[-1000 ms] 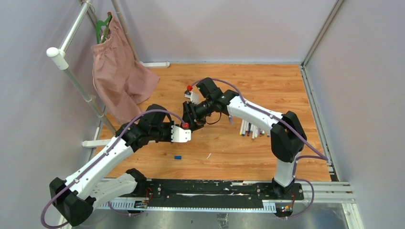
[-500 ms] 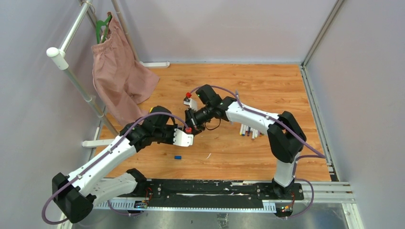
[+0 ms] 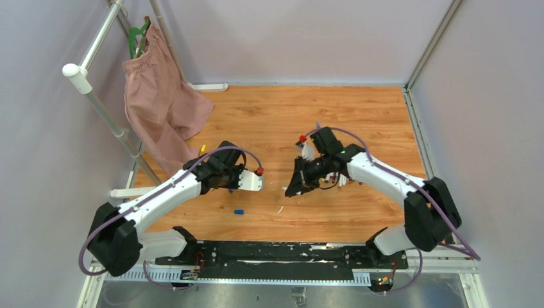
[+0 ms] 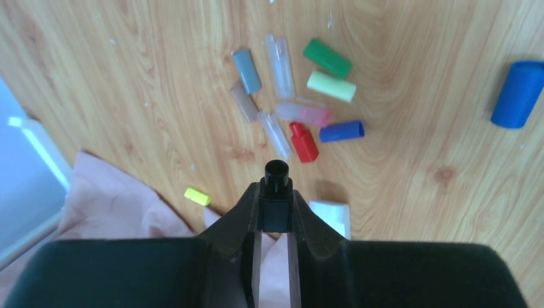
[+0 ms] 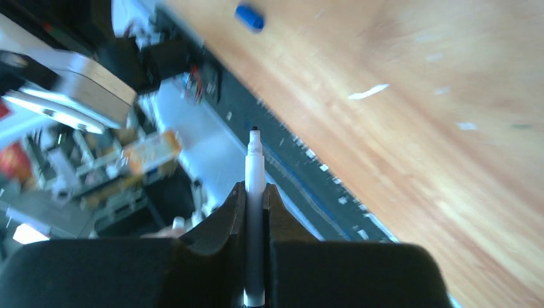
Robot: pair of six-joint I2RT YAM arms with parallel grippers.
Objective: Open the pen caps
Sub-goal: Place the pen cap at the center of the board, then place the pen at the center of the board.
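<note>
Left gripper (image 4: 276, 208) was pinching a black cap (image 4: 277, 173), right gripper (image 5: 255, 197) clamped on the uncapped pen (image 5: 255, 157).

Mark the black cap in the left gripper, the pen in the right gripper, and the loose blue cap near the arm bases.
black cap (image 4: 277, 196), left wrist view, mid-body.
pen (image 5: 255, 173), right wrist view, white barrel.
blue cap (image 3: 238, 211), top view, centre.

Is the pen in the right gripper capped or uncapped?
Uncapped. The pen shows a bare tip in the right gripper; the left gripper holds a black cap.
</note>
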